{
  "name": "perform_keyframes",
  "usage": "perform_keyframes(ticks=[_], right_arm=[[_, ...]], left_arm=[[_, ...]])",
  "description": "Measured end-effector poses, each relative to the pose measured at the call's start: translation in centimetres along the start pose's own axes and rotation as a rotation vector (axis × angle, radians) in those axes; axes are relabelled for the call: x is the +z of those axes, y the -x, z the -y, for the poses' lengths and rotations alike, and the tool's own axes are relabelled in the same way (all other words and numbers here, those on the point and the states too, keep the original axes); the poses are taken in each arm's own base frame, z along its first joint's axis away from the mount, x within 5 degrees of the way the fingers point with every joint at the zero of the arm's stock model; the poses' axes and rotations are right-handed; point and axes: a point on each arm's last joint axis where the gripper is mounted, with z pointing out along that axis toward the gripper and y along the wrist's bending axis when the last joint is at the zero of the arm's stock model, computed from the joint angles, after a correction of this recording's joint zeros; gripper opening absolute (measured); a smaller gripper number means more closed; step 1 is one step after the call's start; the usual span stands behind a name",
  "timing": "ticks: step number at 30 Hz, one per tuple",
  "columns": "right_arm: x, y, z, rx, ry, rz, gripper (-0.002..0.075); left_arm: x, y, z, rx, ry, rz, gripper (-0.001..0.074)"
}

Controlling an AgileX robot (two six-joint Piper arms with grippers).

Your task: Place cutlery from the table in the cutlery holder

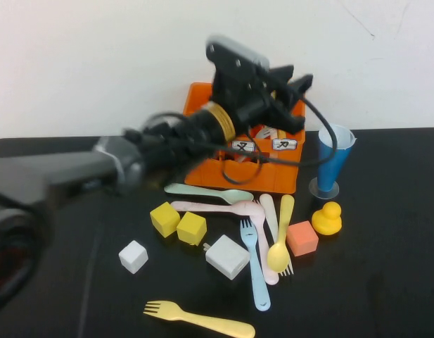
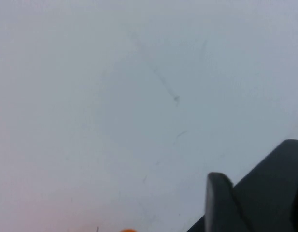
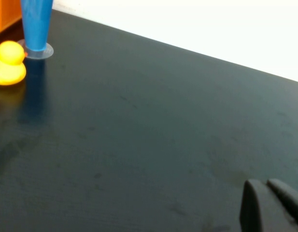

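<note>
Left gripper (image 1: 290, 88) above cutlery holder (image 1: 202, 101) (jaws unreadable); right gripper (image 3: 272, 205) jaws closed, over table (image 3: 153, 125).

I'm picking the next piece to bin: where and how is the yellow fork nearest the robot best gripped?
Probably mid-handle, from straight above, closing across its narrow width. The yellow fork lies flat and alone on the table, tines toward the robot's left. The left gripper is over the cutlery holder; the right gripper hangs low over bare table, off to the right of the rubber duck.
</note>
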Motion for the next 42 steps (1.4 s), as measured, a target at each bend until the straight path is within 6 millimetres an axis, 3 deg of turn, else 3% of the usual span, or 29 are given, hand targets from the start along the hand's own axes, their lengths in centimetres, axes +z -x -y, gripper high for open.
perform_keyframes(ticks=[4,6,12,16,22,28,38,42], right_arm=[[0.0,0.0,0.0,0.000,0.000,0.000,-0.0003],[0.0,0.0,0.0,0.000,0.000,0.000,-0.0003],[0.0,0.0,0.0,0.000,0.000,0.000,-0.0003],[0.0,0.0,0.0,0.000,0.000,0.000,-0.0003],[0.0,0.0,0.0,0.000,0.000,0.000,-0.0003],[0.0,0.0,0.0,0.000,0.000,0.000,-0.0003],[0.0,0.0,0.0,0.000,0.000,0.000,-0.0003],[0.0,0.0,0.0,0.000,0.000,0.000,-0.0003]], left_arm=[[-2.4,4.4,0.5,0.055,-0.011,-0.108,0.0075],[-4.0,6.6,1.0,0.085,0.002,-0.160,0.0035],[-9.7,10.0,4.3,0.216,-0.055,-0.298,0.0004],[-14.4,11.4,6.4,0.151,-0.025,-0.340,0.0001],[-20.5,12.7,7.2,0.031,0.111,-0.326,0.0001],[-26.0,13.1,8.1,0.017,0.220,-0.256,0.0000],[-33.9,10.2,9.1,-0.142,0.529,-0.057,0.0000],[-36.8,8.9,9.7,-0.097,0.623,-0.021,0.0000]])
